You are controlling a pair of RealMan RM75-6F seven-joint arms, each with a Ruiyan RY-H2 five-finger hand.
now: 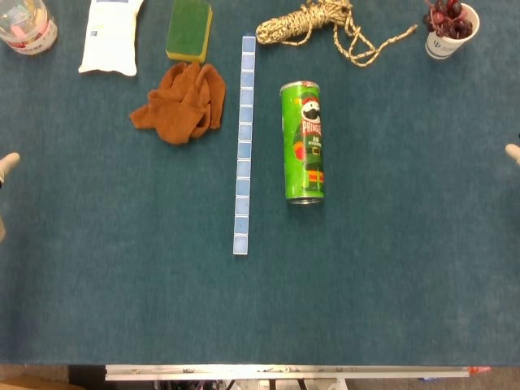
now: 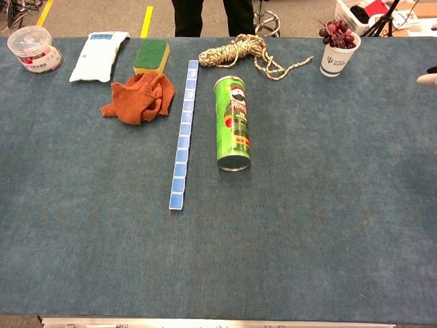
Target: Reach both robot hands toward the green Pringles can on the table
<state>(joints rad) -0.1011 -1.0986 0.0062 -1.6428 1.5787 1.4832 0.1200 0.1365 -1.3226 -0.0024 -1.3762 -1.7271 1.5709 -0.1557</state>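
Observation:
The green Pringles can (image 1: 302, 140) lies on its side in the middle of the blue table, its metal bottom toward me; the chest view shows the can (image 2: 233, 123) too. Of my left hand (image 1: 6, 162) only a pale fingertip and a sliver of another show at the left edge of the head view, far from the can. Just a fingertip of my right hand (image 1: 513, 153) pokes in at the right edge, and it is also at the right edge of the chest view (image 2: 427, 78). Both hands hold nothing and touch nothing.
A strip of blue tiles (image 1: 242, 146) runs left of the can. Behind it are an orange cloth (image 1: 182, 101), a green sponge (image 1: 189, 29), a white pouch (image 1: 111, 36), a coiled rope (image 1: 317, 24), a cup of grapes (image 1: 449, 28) and a plastic jar (image 1: 24, 24).

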